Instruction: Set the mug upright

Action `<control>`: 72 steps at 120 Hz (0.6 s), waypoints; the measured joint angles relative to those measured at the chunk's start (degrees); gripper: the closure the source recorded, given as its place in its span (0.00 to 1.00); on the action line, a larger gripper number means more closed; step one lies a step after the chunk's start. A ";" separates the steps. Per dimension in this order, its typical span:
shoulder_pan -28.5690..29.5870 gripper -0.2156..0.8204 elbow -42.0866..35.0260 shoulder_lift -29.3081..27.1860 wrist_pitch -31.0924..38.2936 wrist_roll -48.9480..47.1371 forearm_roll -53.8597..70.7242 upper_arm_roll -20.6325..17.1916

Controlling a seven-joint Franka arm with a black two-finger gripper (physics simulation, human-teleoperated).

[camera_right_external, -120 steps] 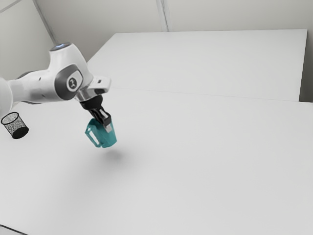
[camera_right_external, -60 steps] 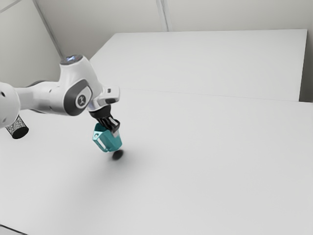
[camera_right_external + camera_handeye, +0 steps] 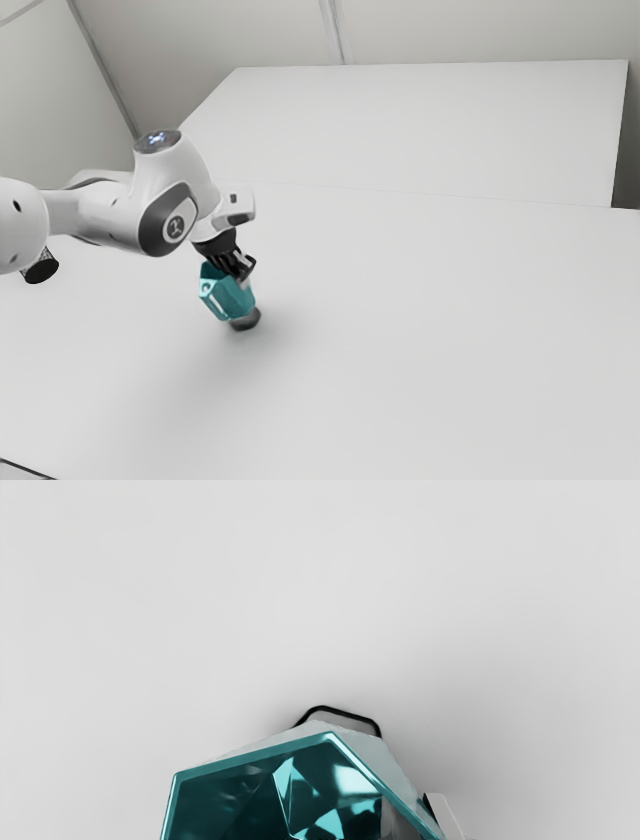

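Mug, teal with angular sides, is tilted rather than upright, toward 8 o'clock from the centre of the exterior view. Its mouth leans to about 11 o'clock and its base to about 5 o'clock. The black gripper has its two fingers clamped on the mug's wall; in the wrist view one finger lies outside the rim and the other inside. That view also looks into the mug's shiny, faceted interior. A dark patch lies on the white table just under the base; whether mug and table touch cannot be told. The white robot arm enters from 9 o'clock, partly hiding a black mesh cup, also at 9 o'clock.
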 joint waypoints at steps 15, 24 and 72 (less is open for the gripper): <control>-0.13 0.96 -0.16 0.36 0.68 -1.75 1.32 -0.14; -0.25 0.96 -0.18 0.63 0.94 -2.66 1.68 -0.16; -0.91 0.96 -0.18 2.76 1.41 -6.22 2.10 -0.34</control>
